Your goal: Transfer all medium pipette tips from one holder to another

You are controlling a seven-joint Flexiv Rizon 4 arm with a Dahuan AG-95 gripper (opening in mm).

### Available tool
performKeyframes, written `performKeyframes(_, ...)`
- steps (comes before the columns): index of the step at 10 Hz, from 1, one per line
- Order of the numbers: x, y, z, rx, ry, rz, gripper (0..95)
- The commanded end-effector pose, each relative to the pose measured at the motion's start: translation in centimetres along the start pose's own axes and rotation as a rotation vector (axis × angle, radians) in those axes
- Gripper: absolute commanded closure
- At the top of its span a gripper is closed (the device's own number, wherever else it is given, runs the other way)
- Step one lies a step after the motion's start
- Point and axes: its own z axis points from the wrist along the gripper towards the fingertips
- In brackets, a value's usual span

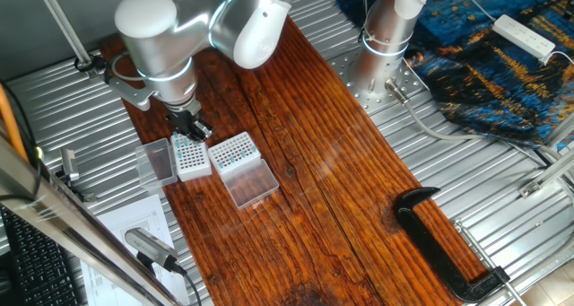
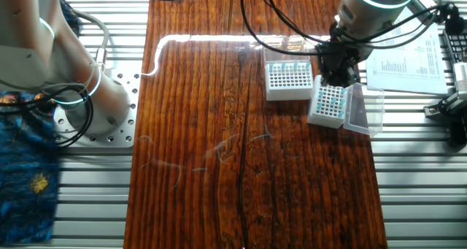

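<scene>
Here my gripper (image 1: 194,129) points down over the white rack (image 1: 190,156) on the wooden bench (image 1: 305,162); its opening I cannot tell.

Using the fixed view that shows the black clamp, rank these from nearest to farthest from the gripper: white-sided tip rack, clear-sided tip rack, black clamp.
1. white-sided tip rack, directly under the gripper.
2. clear-sided tip rack, beside the first rack, toward the board's middle.
3. black clamp, at the board's far corner.

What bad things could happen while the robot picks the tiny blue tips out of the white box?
The hand hovers just above the white box; coming down slightly off, it might push the box sideways. The clear box sits very close beside it, so it could get bumped too. A blue tip might also drop.
</scene>
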Motion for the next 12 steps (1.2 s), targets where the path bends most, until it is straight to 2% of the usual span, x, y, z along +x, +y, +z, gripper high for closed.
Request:
performKeyframes(1,-0.1,0.0,0.1,0.001,0.000,0.003,95.0)
performKeyframes(3,-0.5,-0.2,0.4,0.002,-0.001,0.004,95.0)
performKeyframes(4,-0.6,-0.3,0.6,0.003,-0.002,0.001,76.0)
performKeyframes(8,-1.3,-0.4,0.9,0.008,-0.007,-0.012,76.0)
performKeyframes(11,-0.9,-0.8,1.1,0.003,0.011,-0.015,76.0)
performKeyframes(12,-0.7,-1.0,1.1,0.004,0.008,-0.027,76.0)
